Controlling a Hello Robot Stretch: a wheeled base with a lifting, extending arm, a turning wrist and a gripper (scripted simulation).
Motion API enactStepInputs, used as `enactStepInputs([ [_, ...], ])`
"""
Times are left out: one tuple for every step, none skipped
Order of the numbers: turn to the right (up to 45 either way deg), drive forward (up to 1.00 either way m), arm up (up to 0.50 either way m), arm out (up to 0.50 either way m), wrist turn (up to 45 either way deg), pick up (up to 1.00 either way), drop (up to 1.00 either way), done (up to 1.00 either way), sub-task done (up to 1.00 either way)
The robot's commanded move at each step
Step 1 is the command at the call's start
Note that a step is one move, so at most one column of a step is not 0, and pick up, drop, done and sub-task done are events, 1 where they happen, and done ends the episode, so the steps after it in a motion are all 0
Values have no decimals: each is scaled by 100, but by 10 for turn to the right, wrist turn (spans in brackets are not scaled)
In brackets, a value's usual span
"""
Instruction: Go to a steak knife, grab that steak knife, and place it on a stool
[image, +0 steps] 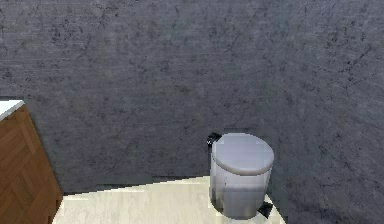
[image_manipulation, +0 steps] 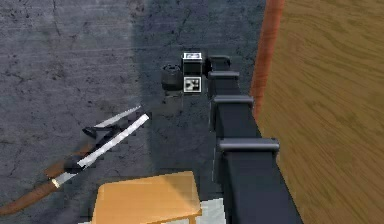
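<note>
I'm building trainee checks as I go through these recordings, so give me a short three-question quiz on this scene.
1. True or false: in the arm side view, the knife has a pale blade and a brown handle.
2. What stands by the wall at the forward view's lower right? A) a pale lidded bin B) a chair C) a floor lamp
3. Fill in: in the arm side view, the stool shows to the ___ of the arm.

Key: 1 true; 2 A; 3 left.
</note>
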Motion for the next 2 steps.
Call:
enactStepInputs([
  [0, 0, 0, 0, -330, 0, 0, 0, 0],
  [0, 0, 0, -24, 0, 0, 0, 0, 0],
])
